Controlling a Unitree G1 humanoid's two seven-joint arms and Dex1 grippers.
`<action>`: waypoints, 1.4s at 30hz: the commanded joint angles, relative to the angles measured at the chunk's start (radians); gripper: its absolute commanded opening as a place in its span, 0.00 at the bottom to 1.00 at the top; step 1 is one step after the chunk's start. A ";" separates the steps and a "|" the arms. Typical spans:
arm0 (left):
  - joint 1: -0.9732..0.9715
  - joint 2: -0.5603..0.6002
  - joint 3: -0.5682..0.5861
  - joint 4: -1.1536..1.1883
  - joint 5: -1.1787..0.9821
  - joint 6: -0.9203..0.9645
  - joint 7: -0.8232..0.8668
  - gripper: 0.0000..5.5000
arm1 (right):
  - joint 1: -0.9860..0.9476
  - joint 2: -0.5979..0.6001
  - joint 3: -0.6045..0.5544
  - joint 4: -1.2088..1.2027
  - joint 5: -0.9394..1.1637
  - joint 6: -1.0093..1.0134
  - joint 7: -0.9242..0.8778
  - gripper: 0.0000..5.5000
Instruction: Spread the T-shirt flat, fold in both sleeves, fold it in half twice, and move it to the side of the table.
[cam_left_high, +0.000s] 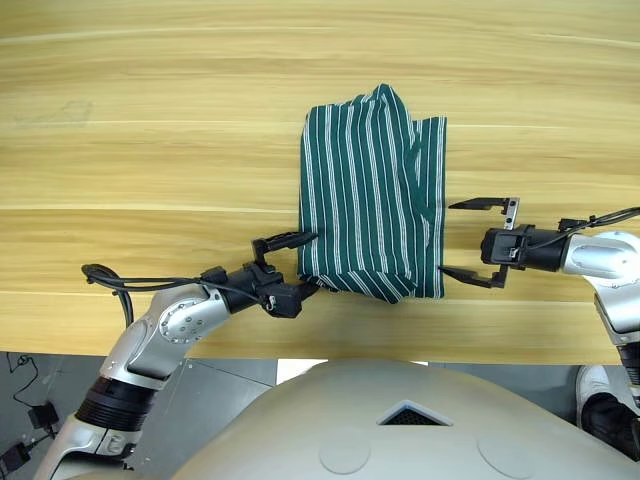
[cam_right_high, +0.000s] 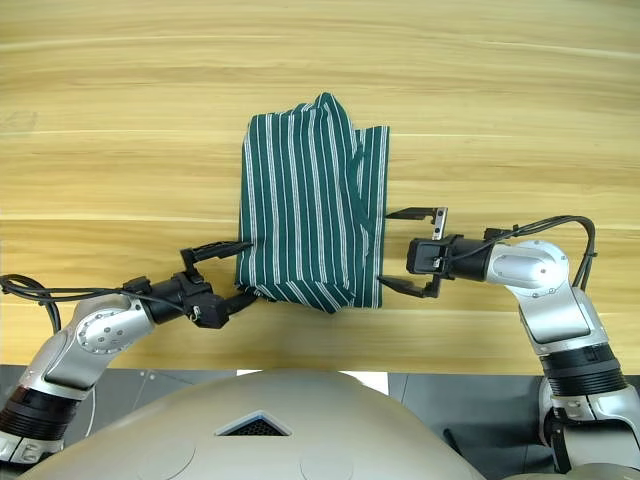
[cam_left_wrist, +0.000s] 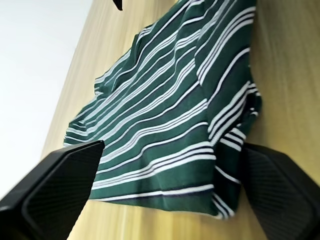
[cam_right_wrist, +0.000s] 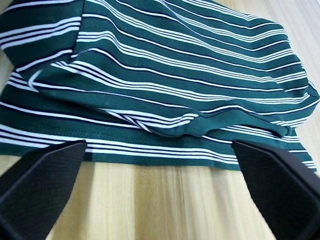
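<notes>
A dark green T-shirt with white stripes (cam_left_high: 372, 200) lies folded into a rough rectangle on the wooden table (cam_left_high: 150, 120), a bump of cloth at its far edge. My left gripper (cam_left_high: 302, 262) is open at the shirt's near left corner, its fingers straddling the edge. My right gripper (cam_left_high: 472, 238) is open just right of the shirt's near right edge, not touching it. The left wrist view looks along the striped fabric (cam_left_wrist: 175, 115) between its fingers (cam_left_wrist: 55, 190). Between the right pads (cam_right_wrist: 35, 185) lies the hemmed edge (cam_right_wrist: 150, 135).
The table's front edge (cam_left_high: 300, 355) runs just below both grippers. Bare wood stretches to the left, right and behind the shirt. A black cable (cam_left_high: 130, 285) trails from the left arm.
</notes>
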 joint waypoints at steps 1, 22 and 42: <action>0.001 0.008 -0.029 0.054 0.064 0.031 -0.010 0.86 | -0.004 0.007 -0.006 -0.012 0.007 0.002 -0.001 0.98; -0.019 0.025 -0.035 0.147 0.023 -0.006 0.014 0.41 | -0.013 0.017 -0.001 0.010 0.001 0.014 0.007 0.98; 0.067 0.040 -0.028 0.037 -0.130 0.097 -0.076 0.03 | 0.043 -0.014 0.025 -0.033 0.028 0.076 0.091 0.98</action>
